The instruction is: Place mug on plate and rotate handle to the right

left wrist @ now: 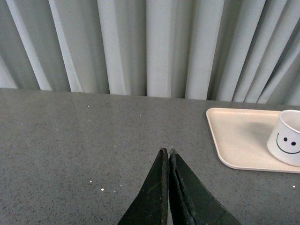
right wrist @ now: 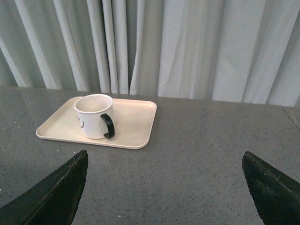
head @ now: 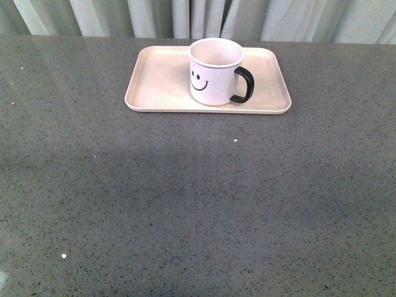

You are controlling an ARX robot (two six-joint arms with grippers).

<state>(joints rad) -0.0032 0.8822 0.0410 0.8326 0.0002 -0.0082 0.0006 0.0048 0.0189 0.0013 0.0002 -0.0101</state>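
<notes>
The white mug [head: 215, 72] with a black smiley face stands upright on the pale pink plate [head: 161, 80] at the far middle of the table. Its black handle [head: 244, 85] points right in the front view. The left wrist view shows the mug [left wrist: 286, 138] on the plate [left wrist: 239, 136], well off to one side of my left gripper [left wrist: 167, 152], which is shut with nothing in it. The right wrist view shows the mug [right wrist: 94, 116], its handle [right wrist: 108, 125] and the plate [right wrist: 133, 122] beyond my right gripper [right wrist: 165, 157], open and empty. Neither arm appears in the front view.
A grey speckled tabletop [head: 198, 204] stretches from the plate to the near edge. Pale pleated curtains [head: 198, 17] hang right behind the table's far edge.
</notes>
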